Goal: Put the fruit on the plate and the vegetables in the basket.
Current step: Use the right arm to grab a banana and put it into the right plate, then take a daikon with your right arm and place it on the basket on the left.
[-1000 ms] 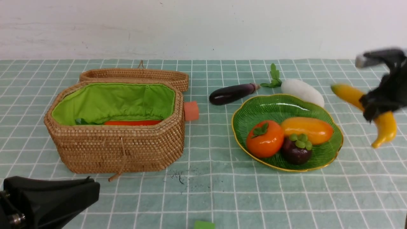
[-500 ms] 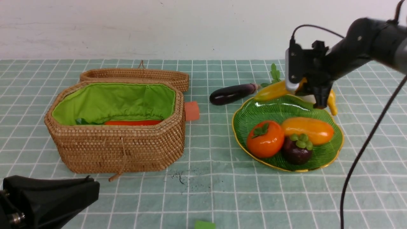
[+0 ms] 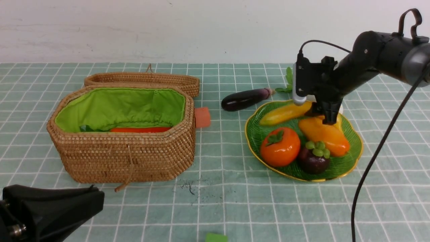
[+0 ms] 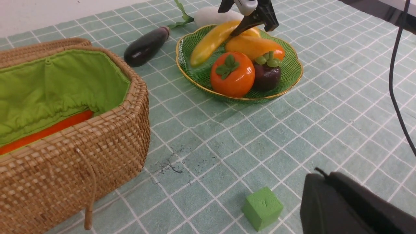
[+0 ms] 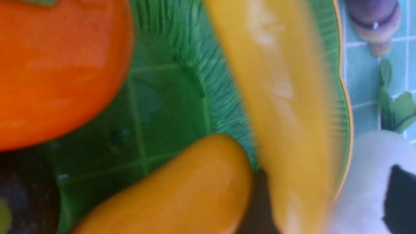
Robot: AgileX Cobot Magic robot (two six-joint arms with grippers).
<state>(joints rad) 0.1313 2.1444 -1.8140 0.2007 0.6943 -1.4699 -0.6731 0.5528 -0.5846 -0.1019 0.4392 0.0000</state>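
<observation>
Finding the left claw (image 3: 67, 208) shut and empty at the near table edge, well apart from the fruit: no trouble expected there. Could jostle the round orange green-leafed persimmon (image 3: 280, 146) and the dark purple green-capped mangosteen (image 3: 314, 161) at the near side of the wide green ribbed glass plate (image 3: 255, 134) if anything behind them shifts. Might lose the long yellow toy banana (image 3: 284, 113): lies against the far side of the orange-yellow oval mango (image 3: 324, 136), close to the plate's far rim, so could roll over that rim, or get dragged out by a snagging finger on the way up. Shows the right claw (image 3: 320, 112) directly over the banana's middle, jaws seemingly spread, straddling rather than pinching it. Leaves the long dark purple eggplant (image 3: 245, 98) and white oblong radish (image 4: 211, 15) on the table beyond, just behind the plate.
</observation>
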